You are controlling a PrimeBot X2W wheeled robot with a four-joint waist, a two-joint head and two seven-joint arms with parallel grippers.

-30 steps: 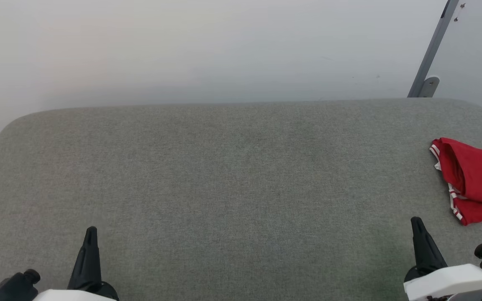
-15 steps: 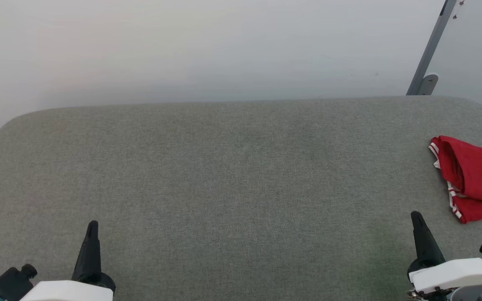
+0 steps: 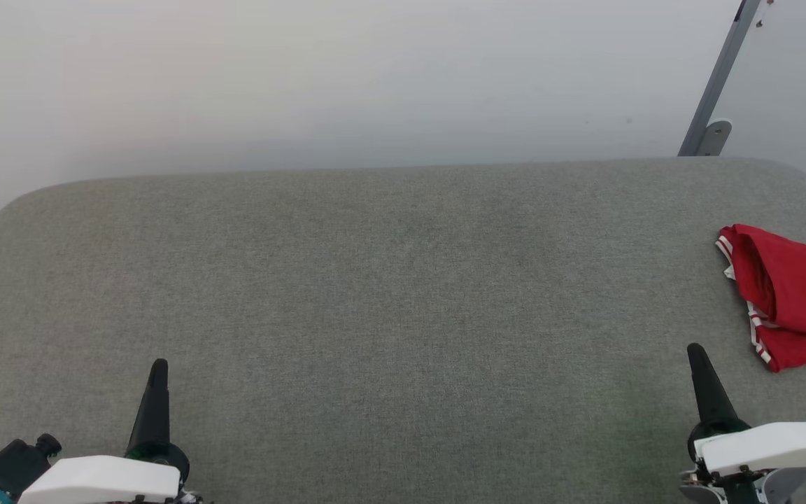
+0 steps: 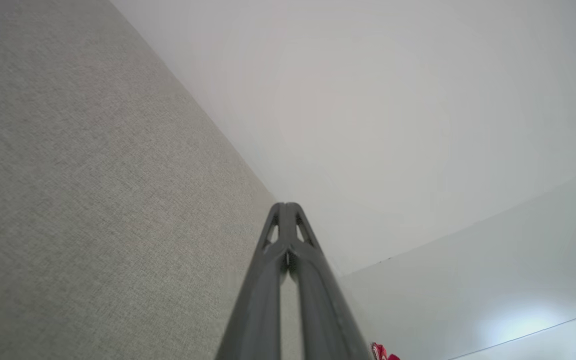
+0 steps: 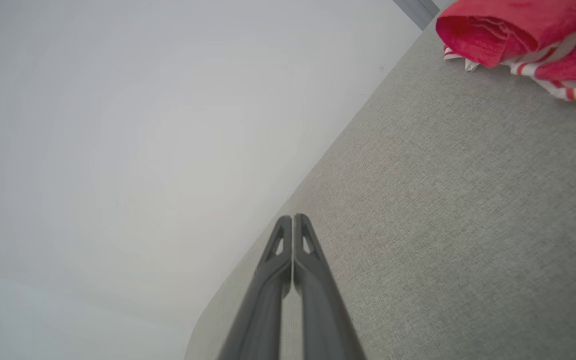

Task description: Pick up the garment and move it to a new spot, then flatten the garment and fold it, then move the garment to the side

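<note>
Where table [image 3: 375, 280] ends at right, garment [image 3: 795, 294] lies folded, untouched.

The garment [image 3: 798, 297] is red with red-white striped trim. The desk [image 3: 375, 294] is speckled grey. The wall [image 3: 305, 84] is pale grey.

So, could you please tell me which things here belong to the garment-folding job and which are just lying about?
Job: red garment with striped trim, folded at far right; left gripper, shut; right gripper, shut.
Just around: grey fabric tabletop; slanted metal post; white wall.
</note>
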